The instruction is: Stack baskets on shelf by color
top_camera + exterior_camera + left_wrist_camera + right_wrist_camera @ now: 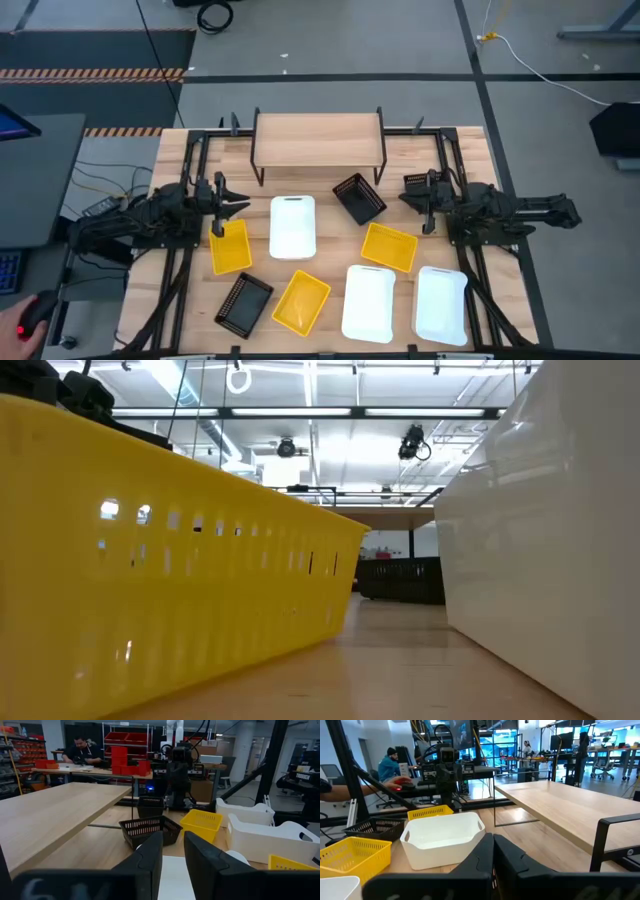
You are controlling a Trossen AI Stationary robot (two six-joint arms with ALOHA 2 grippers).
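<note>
Landmark = shelf [318, 138], sits at far edge of table [470, 160], top board bare.

Nearest table's front edge, farthest from shelf: black basket [243, 303], yellow basket [301, 301], two white baskets side by side [368, 302] and [441, 304].

Mid row, closer to shelf: yellow basket on left [231, 246], white basket [293, 227] just below shelf centre, another yellow basket [389, 247] toward shelf's right side.

Closest to shelf: black basket [359, 198], tilted, just in front of shelf's right leg.

Left gripper [238, 202] off shelf's front-left corner, hovering over far end of the left yellow basket; fingers [150, 857] apart w/ a narrow gap, nothing between them.

Right gripper [407, 194] off shelf's front-right corner, just right of the black basket; fingers [482, 850] pressed together, holding nothing.

Beyond table, wrist views: person seated at a desk [82, 751], another person by monitors [387, 766].
</note>
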